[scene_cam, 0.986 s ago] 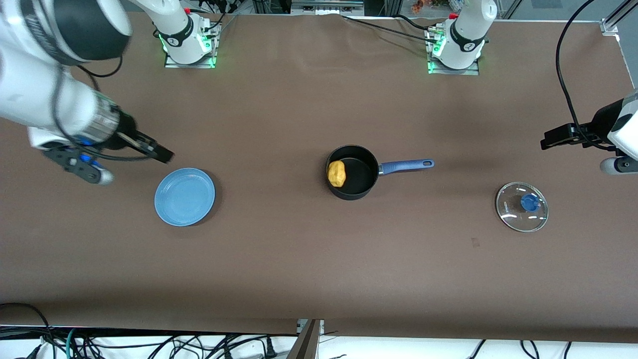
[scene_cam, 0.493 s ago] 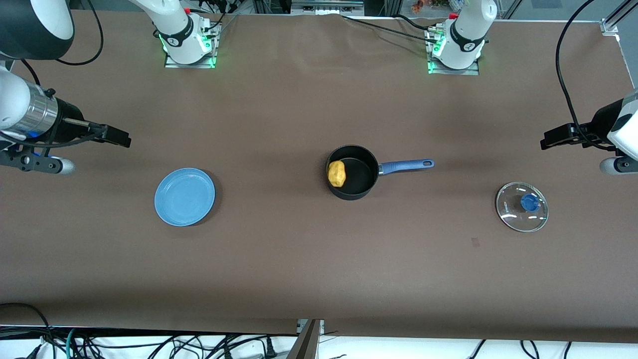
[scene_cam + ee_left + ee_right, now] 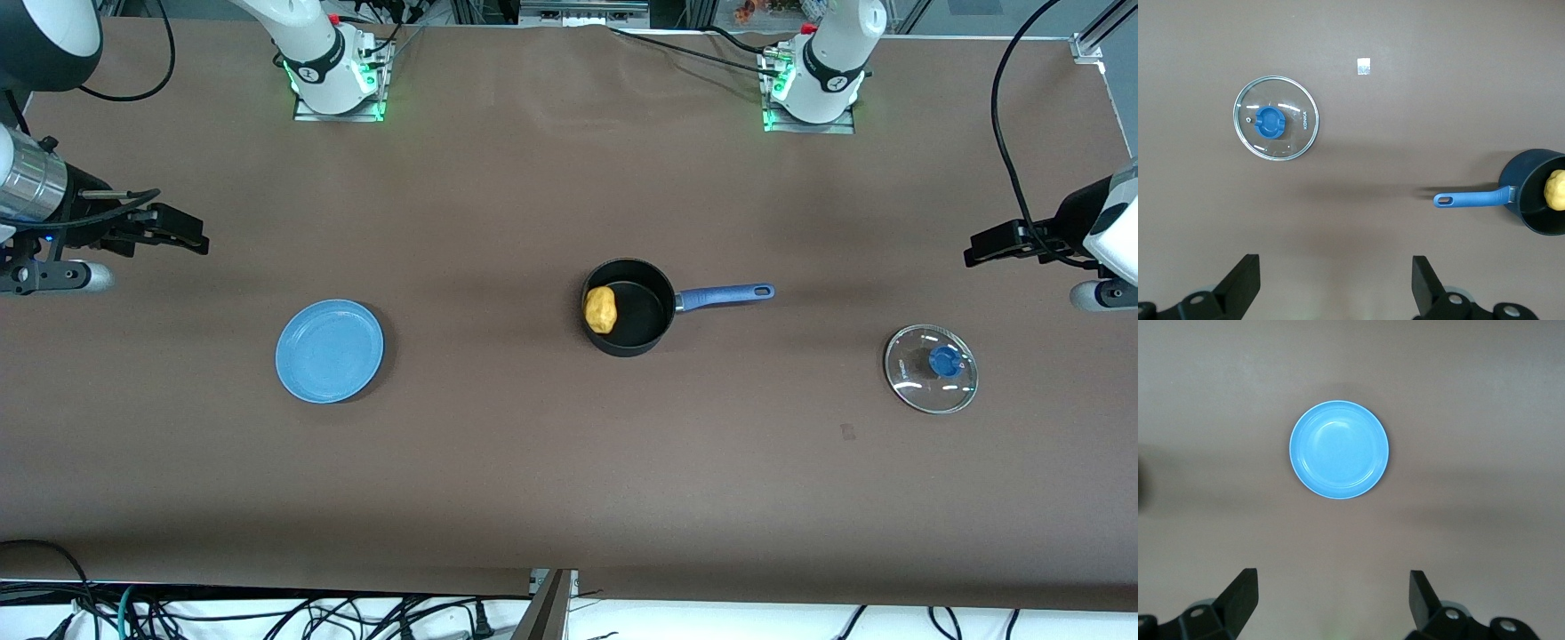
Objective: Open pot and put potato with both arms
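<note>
The black pot (image 3: 633, 331) with its blue handle (image 3: 725, 295) stands uncovered mid-table, and the yellow potato (image 3: 601, 309) lies inside it. The glass lid (image 3: 931, 369) with its blue knob lies flat on the table toward the left arm's end. In the left wrist view the lid (image 3: 1276, 127), the pot (image 3: 1531, 200) and the potato (image 3: 1555, 190) show. My left gripper (image 3: 1335, 283) is open and empty, held up at the table's end near the lid. My right gripper (image 3: 1331, 597) is open and empty, held up at its own end of the table.
A flat blue plate (image 3: 330, 350) lies toward the right arm's end and also shows in the right wrist view (image 3: 1339, 449). A small pale square mark (image 3: 1364, 66) sits on the brown table. Cables hang past the table's near edge.
My right arm has drawn back from beside the blue plate toward its end of the table and risen. The left arm, pot, potato and lid have not moved.
</note>
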You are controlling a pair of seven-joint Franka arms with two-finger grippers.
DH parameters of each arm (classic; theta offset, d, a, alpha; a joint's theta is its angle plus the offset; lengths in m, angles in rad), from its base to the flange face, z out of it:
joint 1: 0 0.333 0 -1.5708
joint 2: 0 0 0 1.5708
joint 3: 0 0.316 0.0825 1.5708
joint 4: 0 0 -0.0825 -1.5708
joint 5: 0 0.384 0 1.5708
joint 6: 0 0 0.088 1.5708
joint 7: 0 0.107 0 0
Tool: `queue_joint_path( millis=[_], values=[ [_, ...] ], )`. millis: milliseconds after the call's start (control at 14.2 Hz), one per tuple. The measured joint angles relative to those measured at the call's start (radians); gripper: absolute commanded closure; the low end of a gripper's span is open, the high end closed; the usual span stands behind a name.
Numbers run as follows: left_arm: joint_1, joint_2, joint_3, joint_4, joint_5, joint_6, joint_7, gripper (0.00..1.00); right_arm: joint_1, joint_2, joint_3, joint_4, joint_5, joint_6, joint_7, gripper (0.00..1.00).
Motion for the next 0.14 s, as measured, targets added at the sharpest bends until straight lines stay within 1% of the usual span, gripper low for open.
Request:
queue_joint_path(
  millis=[141],
  values=[
    [-0.001, 0.0, -0.001, 0.0, 0.0, 0.0, 0.0, 0.0, -0.004, 0.004, -0.001, -0.005, -0.008, 0.006, -0.014, 0.0]
  ],
)
